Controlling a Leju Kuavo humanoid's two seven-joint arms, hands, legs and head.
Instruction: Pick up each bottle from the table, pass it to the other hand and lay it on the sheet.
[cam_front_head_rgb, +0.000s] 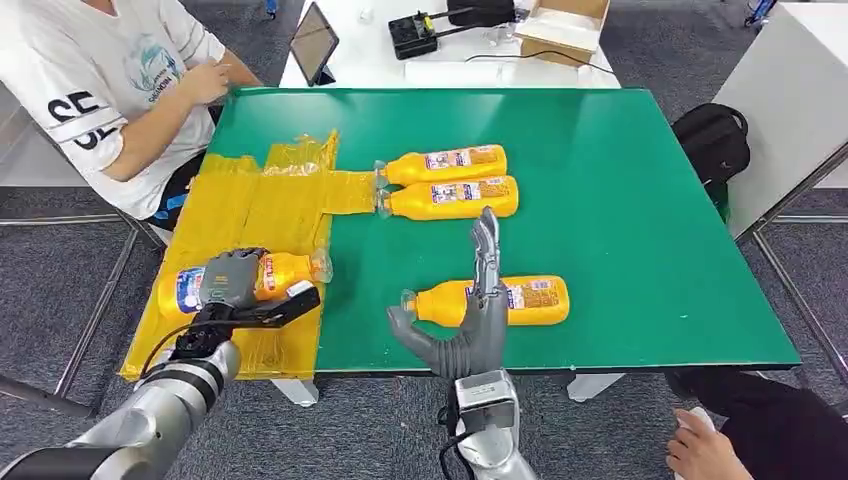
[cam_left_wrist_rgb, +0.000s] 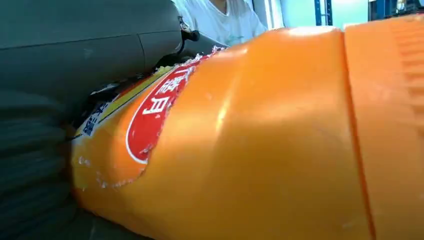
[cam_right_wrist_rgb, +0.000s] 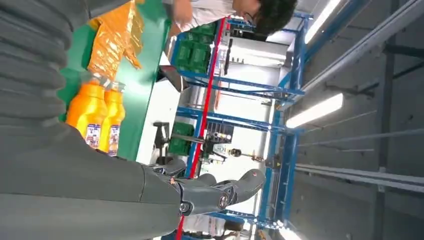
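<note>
Lab or workshop: blue racking (cam_right_wrist_rgb: 240, 115), ceiling strip lights (cam_right_wrist_rgb: 315, 111), green test table (cam_front_head_rgb: 620, 200), grey carpet

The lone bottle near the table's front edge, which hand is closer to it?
Right. The right hand is raised open just in front of that bottle; the left hand grips another bottle over the sheet.

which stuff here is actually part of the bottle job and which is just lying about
Part of the job:
- orange plastic bottle held in the left hand over the yellow plastic sheet
- orange bottle near the table's front edge, behind the raised right hand
- two orange bottles side by side

Lying about:
- dark tablet
- cardboard box
- black backpack
</note>
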